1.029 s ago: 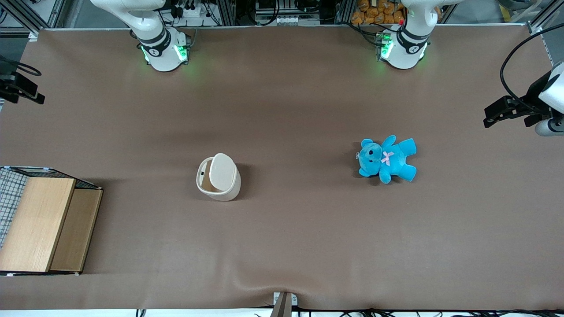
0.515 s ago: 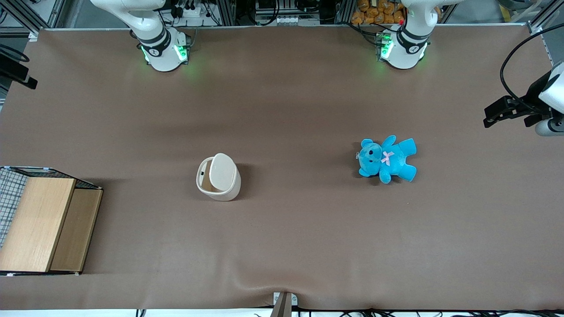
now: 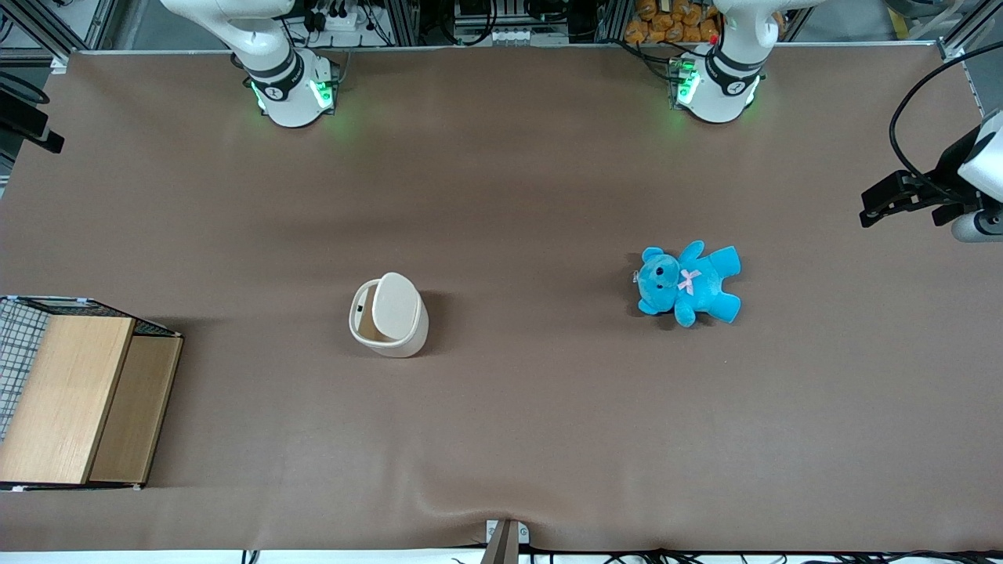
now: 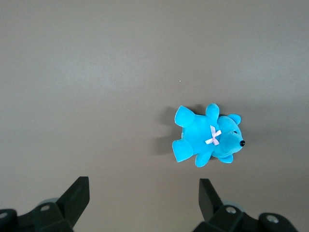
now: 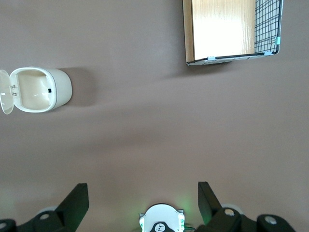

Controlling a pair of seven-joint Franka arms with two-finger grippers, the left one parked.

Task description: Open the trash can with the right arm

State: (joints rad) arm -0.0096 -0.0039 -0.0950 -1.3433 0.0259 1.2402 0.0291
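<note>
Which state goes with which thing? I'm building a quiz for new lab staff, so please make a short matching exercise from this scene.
Things:
1. trash can
2. teddy bear
3. wooden box
4. gripper

States:
a. wire mesh on one side
b. open, high above the table
c. lying flat, pink bow
d. lid swung up

Pairs: 1-d, 2-c, 3-a, 4-b
</note>
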